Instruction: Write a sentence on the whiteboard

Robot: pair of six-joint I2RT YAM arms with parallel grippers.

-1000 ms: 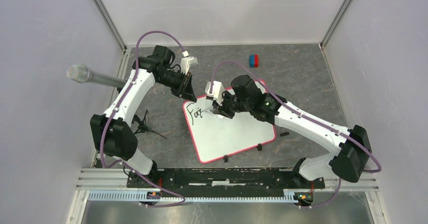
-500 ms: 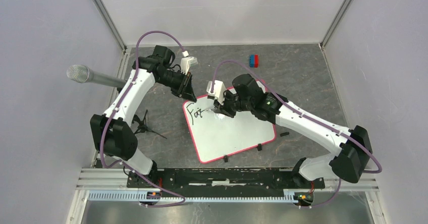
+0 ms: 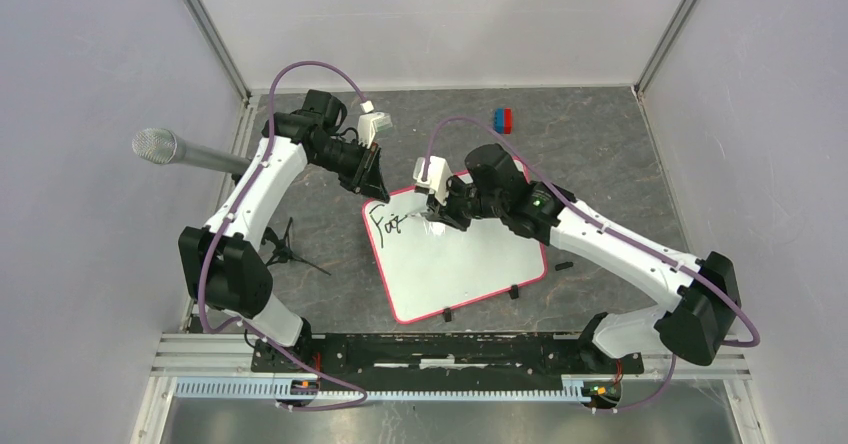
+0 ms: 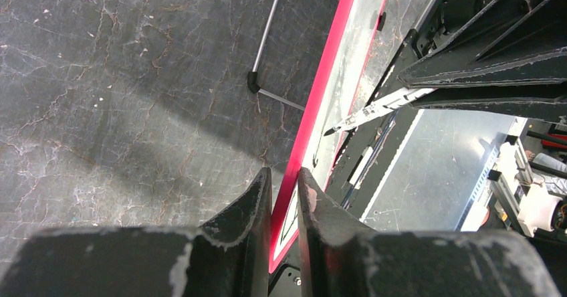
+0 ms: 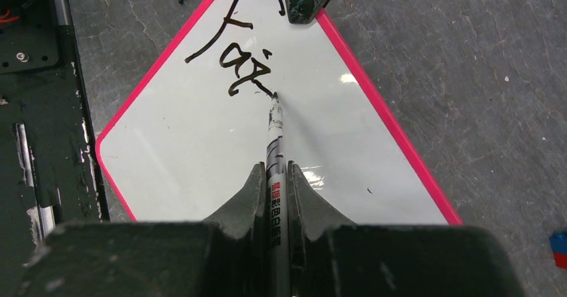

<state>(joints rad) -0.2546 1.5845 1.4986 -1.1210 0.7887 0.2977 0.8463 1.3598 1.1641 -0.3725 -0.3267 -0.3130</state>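
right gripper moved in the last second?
Yes, slightly. In the top view the right gripper, shut on the marker, has barely shifted, staying at the writing on the whiteboard.

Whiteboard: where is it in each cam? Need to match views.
Top external: whiteboard mid-table, tilted, between both grippers.
Left wrist: its red rim runs from top centre down into the left gripper, which clamps it.
Right wrist: fills the centre, under the marker held by the right gripper.
Shared landmark: the left gripper on the board's corner.
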